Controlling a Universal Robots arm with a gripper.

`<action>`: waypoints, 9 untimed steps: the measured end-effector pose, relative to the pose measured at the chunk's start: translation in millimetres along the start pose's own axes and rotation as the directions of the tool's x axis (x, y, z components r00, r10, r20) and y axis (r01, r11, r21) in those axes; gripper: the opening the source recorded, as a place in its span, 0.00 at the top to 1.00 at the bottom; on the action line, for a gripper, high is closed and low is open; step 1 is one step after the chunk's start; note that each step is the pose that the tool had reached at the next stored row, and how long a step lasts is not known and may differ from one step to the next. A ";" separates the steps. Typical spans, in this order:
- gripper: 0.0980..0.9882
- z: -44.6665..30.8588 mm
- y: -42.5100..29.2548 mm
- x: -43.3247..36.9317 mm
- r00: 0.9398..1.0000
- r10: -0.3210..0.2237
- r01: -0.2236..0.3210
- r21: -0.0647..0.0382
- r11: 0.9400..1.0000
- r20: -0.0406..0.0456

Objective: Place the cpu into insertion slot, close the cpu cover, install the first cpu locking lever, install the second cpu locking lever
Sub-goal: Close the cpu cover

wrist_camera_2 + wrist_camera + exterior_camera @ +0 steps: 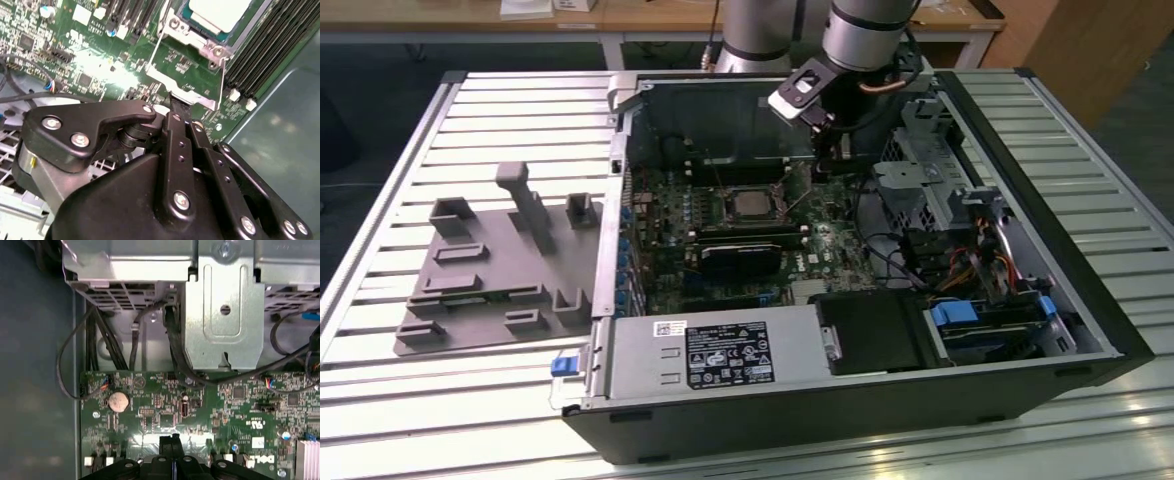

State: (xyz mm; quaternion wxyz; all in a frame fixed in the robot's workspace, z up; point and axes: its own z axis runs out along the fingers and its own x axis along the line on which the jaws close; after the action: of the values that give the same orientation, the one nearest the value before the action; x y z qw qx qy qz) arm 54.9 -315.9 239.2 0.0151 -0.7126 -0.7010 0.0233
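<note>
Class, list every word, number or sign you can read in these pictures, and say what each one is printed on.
"DELL": printed on the motherboard.
Black label on the power supply: too small.
White sticker beside it: too small.
Most other white markings on the motherboard: too fine.

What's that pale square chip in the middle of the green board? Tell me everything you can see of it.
The cpu is a small, flat square chip with a dull silver-beige metal top. It lies level on the green board, with a silver metal cover framing its edges. The black hand is near the cover's end, clear of the chip.
</note>
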 end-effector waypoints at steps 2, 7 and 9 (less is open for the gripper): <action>1.00 0.0 0.0 0.0 1.000 0.000 0.000 0.001 1.000 0.000; 1.00 0.1 -0.2 0.0 1.000 0.000 0.000 0.004 1.000 0.000; 1.00 0.2 -1.8 0.0 1.000 0.000 0.000 0.003 1.000 0.000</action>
State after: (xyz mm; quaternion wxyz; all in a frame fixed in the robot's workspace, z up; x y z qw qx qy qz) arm 53.1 -315.9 239.1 0.0164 -0.7125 -0.7010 0.0243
